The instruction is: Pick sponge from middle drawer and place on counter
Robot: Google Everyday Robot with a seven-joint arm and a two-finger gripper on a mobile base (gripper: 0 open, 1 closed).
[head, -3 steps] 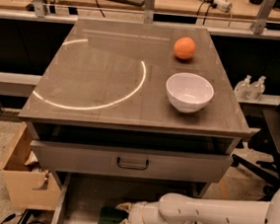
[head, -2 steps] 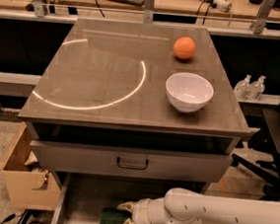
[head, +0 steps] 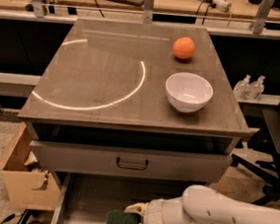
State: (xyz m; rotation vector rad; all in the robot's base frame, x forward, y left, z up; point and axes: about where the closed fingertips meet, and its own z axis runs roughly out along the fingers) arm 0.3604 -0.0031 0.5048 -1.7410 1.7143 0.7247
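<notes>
The middle drawer (head: 84, 203) is pulled out at the bottom of the view, below the counter (head: 103, 80). The dark green sponge (head: 118, 223) is well above the drawer floor near its front. My gripper (head: 133, 220) reaches in from the right on a white arm, with one tan finger above the sponge and one below it, and it is shut on the sponge's right end. The sponge's yellow layer and the gripper's lower part are cut off by the bottom edge of the view.
A white bowl (head: 188, 92) and an orange ball (head: 184, 48) stand on the right half of the counter. A closed grey drawer front with a dark handle (head: 131, 163) sits above the open drawer. A cardboard box (head: 24, 184) stands at the left, a black chair (head: 276, 142) at the right.
My gripper and arm have shifted a little to the right, and the sponge has moved with them. Nothing on the counter has moved.
</notes>
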